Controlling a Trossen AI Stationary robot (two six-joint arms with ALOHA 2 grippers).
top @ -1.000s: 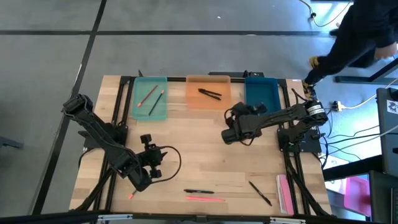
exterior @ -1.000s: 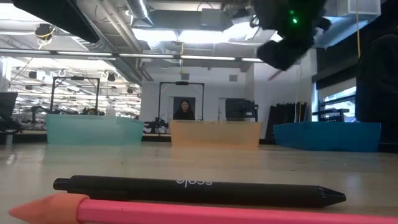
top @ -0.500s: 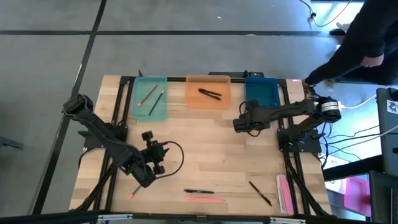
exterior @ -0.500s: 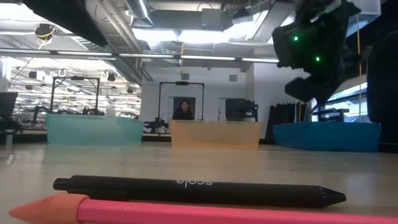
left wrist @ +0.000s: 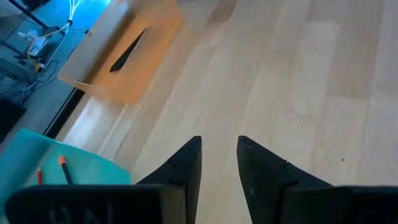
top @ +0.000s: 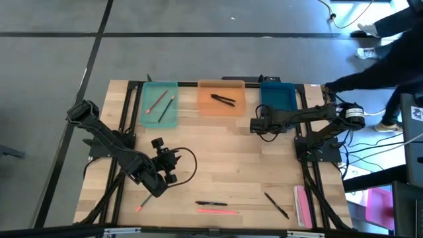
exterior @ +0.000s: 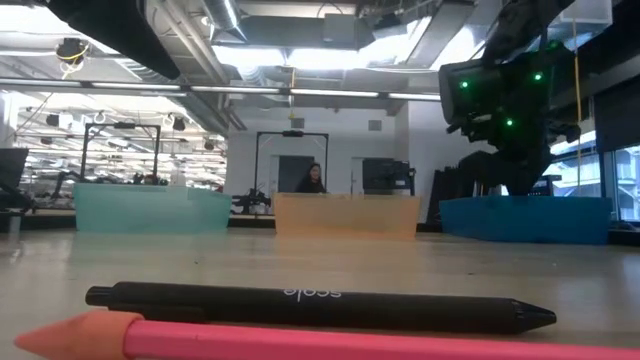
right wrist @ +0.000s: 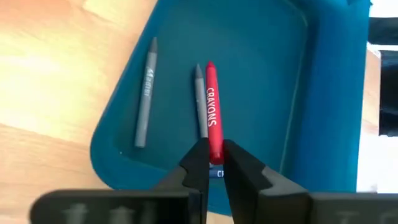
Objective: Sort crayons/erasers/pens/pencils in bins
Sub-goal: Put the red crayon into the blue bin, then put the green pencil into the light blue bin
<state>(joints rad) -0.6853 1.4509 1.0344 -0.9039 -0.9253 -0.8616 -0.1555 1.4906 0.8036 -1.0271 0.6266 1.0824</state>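
Note:
My right gripper (right wrist: 214,152) is shut on a red crayon (right wrist: 211,102) and hangs over the near part of the blue bin (right wrist: 261,56), where two grey crayons (right wrist: 146,99) lie flat on the floor. In the high view it sits at the blue bin's near edge (top: 256,125). My left gripper (left wrist: 217,152) is open and holds nothing, over bare wood toward the table's near left (top: 173,160). The teal bin (top: 158,104) holds pencils and the orange bin (top: 221,99) holds black pens. A black pen (exterior: 310,305) and a pink pencil (exterior: 300,340) lie at the near edge. My right gripper pinches the red crayon between its two fingers at one end (right wrist: 215,142). The rest of the crayon sticks out past the fingertips, over the blue bin's floor. In the low view the gripper's fingers are down at the bin's rim, so the crayon is low in the bin's mouth.
Another black pen (top: 276,205) and a flat pink strip (top: 301,205) lie near the table's near right corner. A dark pencil with an orange-red end (top: 140,208) lies near the left arm. Bare wood stretches across the table's middle. A person stands beyond the table's far right corner.
My right gripper has carried the red crayon from the table's middle toward the far right, ending over the blue bin's near part, and it shows lower in the low view. My left gripper has shifted a little toward the table's right.

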